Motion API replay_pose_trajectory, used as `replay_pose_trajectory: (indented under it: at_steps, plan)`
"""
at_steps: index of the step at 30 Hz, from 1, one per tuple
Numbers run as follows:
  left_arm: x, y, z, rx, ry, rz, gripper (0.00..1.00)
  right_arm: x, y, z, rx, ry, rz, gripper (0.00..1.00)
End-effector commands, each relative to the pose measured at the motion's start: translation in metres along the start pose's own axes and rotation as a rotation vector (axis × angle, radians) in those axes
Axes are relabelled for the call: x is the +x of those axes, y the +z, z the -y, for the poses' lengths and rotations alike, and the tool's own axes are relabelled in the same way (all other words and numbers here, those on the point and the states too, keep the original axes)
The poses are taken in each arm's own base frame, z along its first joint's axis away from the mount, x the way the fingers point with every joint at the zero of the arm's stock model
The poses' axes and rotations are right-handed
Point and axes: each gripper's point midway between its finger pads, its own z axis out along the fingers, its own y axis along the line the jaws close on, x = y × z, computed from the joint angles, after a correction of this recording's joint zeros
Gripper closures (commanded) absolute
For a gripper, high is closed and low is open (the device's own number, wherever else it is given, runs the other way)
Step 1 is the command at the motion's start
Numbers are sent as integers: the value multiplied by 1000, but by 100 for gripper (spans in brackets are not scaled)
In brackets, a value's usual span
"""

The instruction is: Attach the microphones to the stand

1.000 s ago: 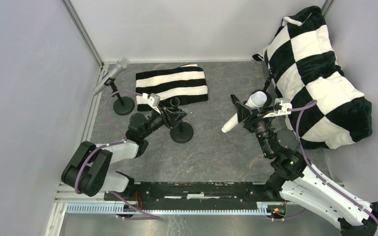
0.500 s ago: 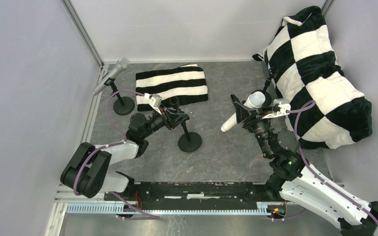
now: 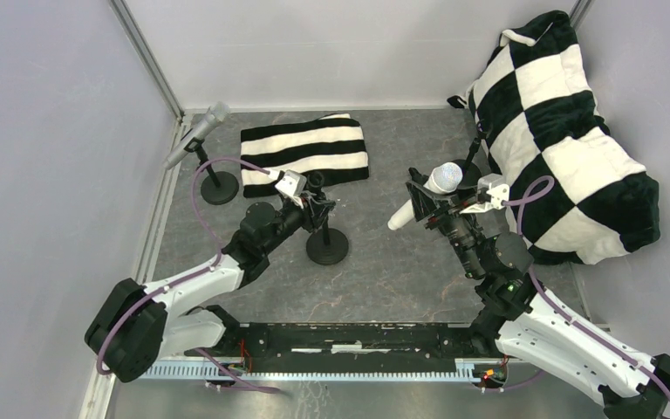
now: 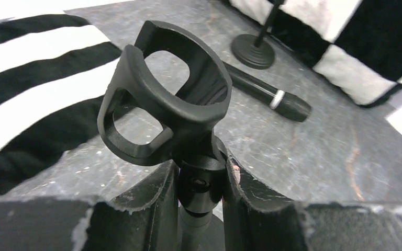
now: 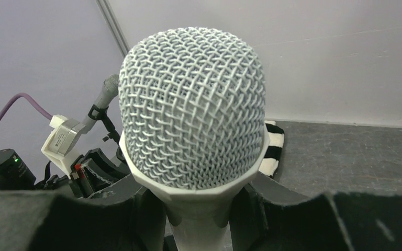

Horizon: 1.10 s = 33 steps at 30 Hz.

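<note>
Hold the clip steady, then slide the white microphone in

Top view: the left fingers (image 3: pixel 312 206) pinch the neck of the middle stand (image 3: pixel 326 248) just under its empty clip (image 3: pixel 316 182). At 3 o'clock, well apart, the right fingers (image 3: pixel 426 206) clamp the white microphone (image 3: pixel 436 185), its tail pointing to 8 o'clock. The silver-grey microphone (image 3: pixel 199 133) already sits in its own stand at 10 o'clock. Left wrist view: the fingers (image 4: pixel 152 201) press on the swivel below the clip (image 4: pixel 167 99); the black microphone (image 4: pixel 266 95) lies on the desk (image 4: pixel 335 157) at 2 o'clock. Right wrist view: the fingers (image 5: pixel 288 209) grip the body just below the mesh head (image 5: pixel 192 110). The step likely goes best with the stand held firm and the tail lined up with the clip's mouth; a skewed push could tip the stand.
</note>
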Motion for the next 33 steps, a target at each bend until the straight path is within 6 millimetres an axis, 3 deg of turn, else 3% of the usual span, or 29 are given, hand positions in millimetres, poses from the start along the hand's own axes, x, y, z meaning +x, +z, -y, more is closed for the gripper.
replay_pose_trajectory:
  at_steps: [1, 6, 10, 18, 22, 24, 33]
  plan:
    - [-69, 3, -13, -150, 114, 224, 98, -16, 0, -5, -31, -6, 57, 100]
    - [-72, 8, -10, -201, 150, 291, 98, -14, -1, -6, -37, -20, 52, 100]
    - [-51, 11, -7, -205, 167, 279, 95, -14, -2, -7, -49, -29, 52, 100]
    - [-9, -5, -9, -198, 101, 229, 47, -9, -4, -5, -51, -54, 30, 100]
    - [-2, -13, -6, -176, 65, 223, 33, -7, -4, -7, -58, -53, 20, 100]
    - [-1, -16, -4, -160, 53, 225, 21, -6, -4, -7, -60, -51, 15, 100]
    - [-16, -22, 10, -81, -23, 315, 11, -4, -1, -13, -83, -35, -4, 100]
